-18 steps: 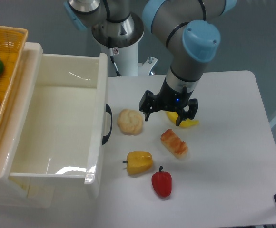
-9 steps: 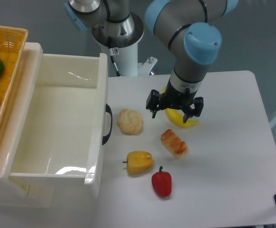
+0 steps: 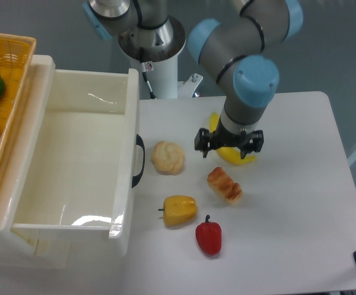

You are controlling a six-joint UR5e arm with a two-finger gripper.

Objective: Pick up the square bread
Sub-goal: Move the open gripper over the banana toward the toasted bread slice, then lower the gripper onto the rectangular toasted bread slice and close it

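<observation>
Tool point(image 3: 229, 145) spread above square bread point(image 3: 224, 185).

End effector point(image 3: 229, 145) hides banana point(image 3: 234, 157) (partly).

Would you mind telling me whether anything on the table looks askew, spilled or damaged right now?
Nothing stands out. The square bread lies whole on the table, diagonal to its edge, apart from the bun and both peppers. The open gripper hangs over the banana.

A white table point(image 3: 301, 203) carries a square bread point(image 3: 224, 185), a round beige bun point(image 3: 167, 157), a yellow pepper point(image 3: 179, 210), a red pepper point(image 3: 208, 237), a banana point(image 3: 234, 157) and a white bin point(image 3: 73, 172).
</observation>
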